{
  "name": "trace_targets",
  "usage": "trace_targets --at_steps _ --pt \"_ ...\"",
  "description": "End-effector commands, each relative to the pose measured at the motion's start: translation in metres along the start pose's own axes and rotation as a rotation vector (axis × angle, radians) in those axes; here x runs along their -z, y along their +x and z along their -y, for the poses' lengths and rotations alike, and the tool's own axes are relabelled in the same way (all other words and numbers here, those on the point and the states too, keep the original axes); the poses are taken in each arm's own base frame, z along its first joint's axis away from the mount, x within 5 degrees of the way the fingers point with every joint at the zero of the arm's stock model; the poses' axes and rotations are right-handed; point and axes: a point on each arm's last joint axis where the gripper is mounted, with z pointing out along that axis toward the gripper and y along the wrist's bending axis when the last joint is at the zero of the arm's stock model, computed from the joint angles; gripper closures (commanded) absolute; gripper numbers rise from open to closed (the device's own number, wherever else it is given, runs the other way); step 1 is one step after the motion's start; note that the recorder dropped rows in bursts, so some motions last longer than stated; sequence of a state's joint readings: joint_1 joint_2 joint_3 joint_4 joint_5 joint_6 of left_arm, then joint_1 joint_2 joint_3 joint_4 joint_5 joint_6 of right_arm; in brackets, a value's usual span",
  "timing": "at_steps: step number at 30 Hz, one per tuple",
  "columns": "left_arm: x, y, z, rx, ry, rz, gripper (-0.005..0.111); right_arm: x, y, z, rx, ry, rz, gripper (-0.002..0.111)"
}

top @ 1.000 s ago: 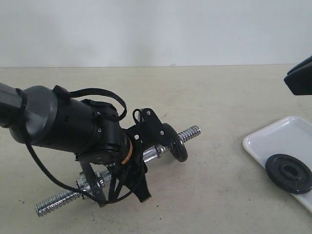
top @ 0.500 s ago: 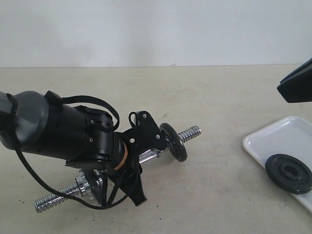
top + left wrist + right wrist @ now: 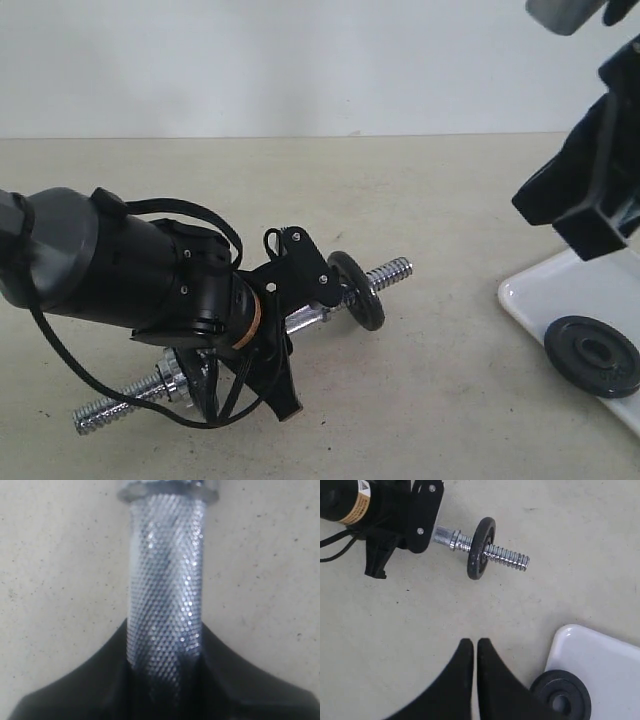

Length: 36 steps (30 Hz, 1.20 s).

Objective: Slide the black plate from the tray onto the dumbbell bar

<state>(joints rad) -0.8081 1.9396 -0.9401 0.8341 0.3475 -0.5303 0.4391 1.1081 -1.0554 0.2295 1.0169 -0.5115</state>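
One plate (image 3: pixel 592 355) lies flat in the single white tray (image 3: pixel 535 285), just inside the rim that faces the bar; the tray runs off the exterior view's right edge. Three discs show in all: this one, and two discs standing on edge on the one bar (image 3: pixel 390 272), with a bare stretch of thread at the end pointing toward the tray. Open table (image 3: pixel 450 400) lies between that thread and the tray. Of the two grippers, the left gripper (image 3: pixel 165 680) is clamped on the bar's knurled middle, a finger pressed to each side. The right gripper (image 3: pixel 474 652) hangs above the tray's rim, fingers together and empty.
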Motion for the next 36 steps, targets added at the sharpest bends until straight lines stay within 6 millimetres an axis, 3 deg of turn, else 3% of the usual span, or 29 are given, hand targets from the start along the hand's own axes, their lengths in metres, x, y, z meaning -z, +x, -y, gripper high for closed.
trace_targets --at_steps 1,11,22,36 --pt "-0.004 0.001 0.004 0.012 0.023 0.010 0.103 -0.026 -0.008 0.010 -0.018 0.002 -0.023 0.108" --pt "-0.004 0.001 0.004 0.012 0.025 0.014 0.103 -0.100 -0.015 0.030 -0.019 -0.019 -0.110 0.108" --pt "-0.004 -0.001 0.005 0.017 0.038 0.033 0.103 -0.165 -0.014 0.035 -0.037 -0.113 -0.117 0.108" --pt "-0.004 -0.003 0.007 0.037 0.055 0.061 0.103 -0.213 -0.008 0.042 -0.083 -0.104 -0.102 0.108"
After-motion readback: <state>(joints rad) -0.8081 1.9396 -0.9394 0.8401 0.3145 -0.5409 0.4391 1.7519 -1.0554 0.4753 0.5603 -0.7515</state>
